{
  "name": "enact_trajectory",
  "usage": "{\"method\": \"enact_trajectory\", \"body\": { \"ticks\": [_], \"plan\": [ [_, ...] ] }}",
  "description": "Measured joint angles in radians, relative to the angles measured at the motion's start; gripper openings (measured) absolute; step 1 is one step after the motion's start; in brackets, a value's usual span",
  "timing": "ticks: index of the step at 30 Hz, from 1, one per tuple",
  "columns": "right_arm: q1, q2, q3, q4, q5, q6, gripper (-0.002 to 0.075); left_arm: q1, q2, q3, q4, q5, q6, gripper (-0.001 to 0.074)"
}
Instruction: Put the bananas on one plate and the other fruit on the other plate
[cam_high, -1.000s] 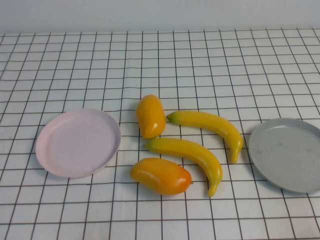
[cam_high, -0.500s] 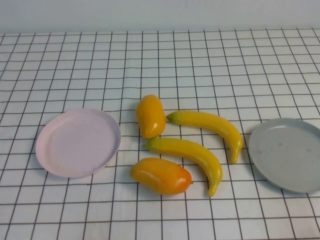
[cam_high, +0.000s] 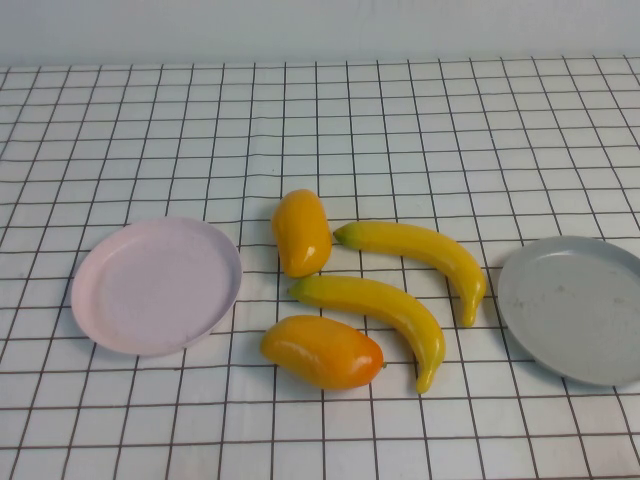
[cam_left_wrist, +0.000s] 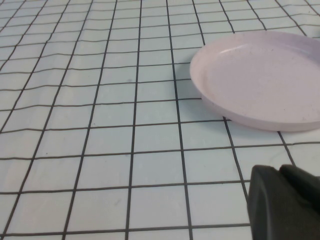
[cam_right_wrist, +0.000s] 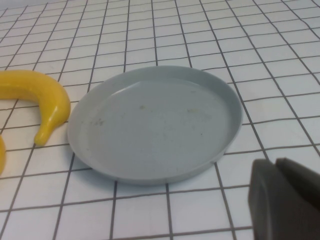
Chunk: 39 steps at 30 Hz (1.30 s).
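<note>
One checked tablecloth (cam_high: 400, 120), white with dark grid, slightly wrinkled. Two round shallow plates: grey-blue plate (cam_high: 575, 310) at right, pale pink plate (cam_high: 155, 285) at left, both bare. Two glossy curved yellow bananas (cam_high: 385, 310) (cam_high: 420, 250) side by side between plates. Two plump orange-yellow mangoes (cam_high: 322, 351) (cam_high: 301, 231) just left of bananas, one touching near banana. My left gripper (cam_left_wrist: 285, 202) low near pink plate, my right gripper (cam_right_wrist: 285, 197) near grey-blue plate; fingers on both closed, holding nothing.
</note>
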Motion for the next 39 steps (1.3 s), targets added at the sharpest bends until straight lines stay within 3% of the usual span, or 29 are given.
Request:
{"method": "enact_trajectory", "body": {
  "ticks": [28, 30, 35, 39],
  "plan": [
    [0.0, 0.0, 0.0, 0.0, 0.0, 0.0, -0.0015, 0.0, 0.0, 0.0, 0.0, -0.002, 0.0, -0.0002],
    [0.0, 0.0, 0.0, 0.0, 0.0, 0.0, -0.0015, 0.0, 0.0, 0.001, -0.08, -0.025, -0.054, -0.0002],
    [0.0, 0.0, 0.0, 0.0, 0.0, 0.0, -0.0015, 0.0, 0.0, 0.001, -0.632, -0.135, -0.334, -0.0002],
    [0.0, 0.0, 0.0, 0.0, 0.0, 0.0, -0.0015, 0.0, 0.0, 0.001, -0.818, -0.244, -0.372, -0.0002]
  ]
}}
